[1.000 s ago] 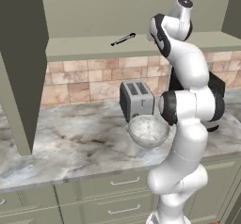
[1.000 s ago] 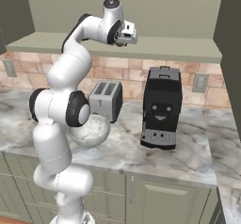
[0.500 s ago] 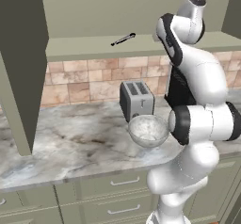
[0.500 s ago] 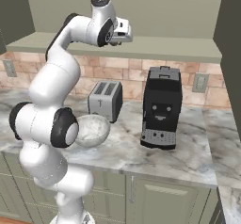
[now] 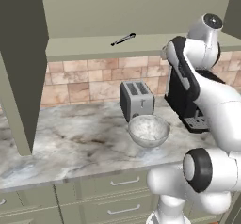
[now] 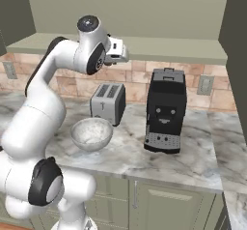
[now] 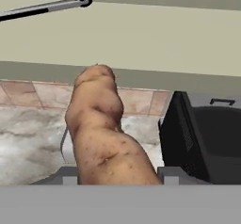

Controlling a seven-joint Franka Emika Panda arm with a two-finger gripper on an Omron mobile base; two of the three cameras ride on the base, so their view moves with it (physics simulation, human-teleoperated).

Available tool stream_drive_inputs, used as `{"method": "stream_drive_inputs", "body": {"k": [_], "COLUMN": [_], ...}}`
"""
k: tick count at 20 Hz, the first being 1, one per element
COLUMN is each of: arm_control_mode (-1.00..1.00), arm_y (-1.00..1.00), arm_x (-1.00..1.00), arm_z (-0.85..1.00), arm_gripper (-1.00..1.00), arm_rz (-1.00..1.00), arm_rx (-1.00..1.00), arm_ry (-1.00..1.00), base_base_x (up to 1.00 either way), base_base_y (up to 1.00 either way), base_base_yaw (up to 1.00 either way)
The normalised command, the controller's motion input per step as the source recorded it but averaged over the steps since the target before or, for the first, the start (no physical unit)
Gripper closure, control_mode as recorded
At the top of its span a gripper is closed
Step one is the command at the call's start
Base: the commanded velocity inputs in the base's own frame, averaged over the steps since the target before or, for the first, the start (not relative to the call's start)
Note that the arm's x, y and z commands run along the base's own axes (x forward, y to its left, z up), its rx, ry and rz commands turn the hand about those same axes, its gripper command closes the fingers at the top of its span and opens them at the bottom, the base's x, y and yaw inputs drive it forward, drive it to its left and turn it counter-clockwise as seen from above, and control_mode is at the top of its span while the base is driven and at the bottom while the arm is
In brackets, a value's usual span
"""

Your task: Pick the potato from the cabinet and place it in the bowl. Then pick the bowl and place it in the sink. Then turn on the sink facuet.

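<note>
The potato (image 7: 101, 124), a reddish-brown lump, fills the middle of the hand view and rises from between my fingers. My gripper (image 6: 120, 55) is shut on it, just in front of the olive-green cabinet's shelf (image 6: 169, 49) and above the toaster. The grey-white marbled bowl (image 5: 149, 130) (image 6: 91, 133) stands empty on the counter in front of the toaster, well below my hand. The sink and the sink facuet are out of view.
A thin black utensil (image 5: 123, 39) (image 7: 42, 6) lies on the shelf (image 5: 94, 46). A silver toaster (image 5: 136, 99) (image 6: 108, 102) stands behind the bowl, with a black coffee machine (image 6: 165, 110) (image 7: 207, 138) to its right. Marble counter (image 5: 70, 138) stretches left of the bowl.
My hand has drawn back from the shelf and come down a little with the potato in it. The arm's lower links have swung round. Bowl, toaster and utensil have not moved.
</note>
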Motion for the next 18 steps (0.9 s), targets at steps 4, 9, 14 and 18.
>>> {"method": "stream_drive_inputs", "body": {"k": [4, 9, 14, 18], "arm_control_mode": [-1.00, -1.00, -1.00, -1.00], "arm_y": [0.29, 0.42, 0.23, 0.18], "arm_x": [-1.00, -0.99, -0.25, 0.42], "arm_z": [-0.50, -0.65, -0.97, -1.00], "arm_gripper": [1.00, 1.00, 1.00, 1.00], "arm_rz": [0.00, 0.00, 0.01, 0.00], "arm_rx": [-0.01, 0.00, -0.01, 0.00], "arm_ry": [0.20, 0.36, 0.39, 0.35], "base_base_x": [0.00, 0.00, 0.00, 0.00], "base_base_y": [0.00, 0.00, 0.00, 0.00], "base_base_yaw": [0.00, 0.00, 0.00, 0.00]}}
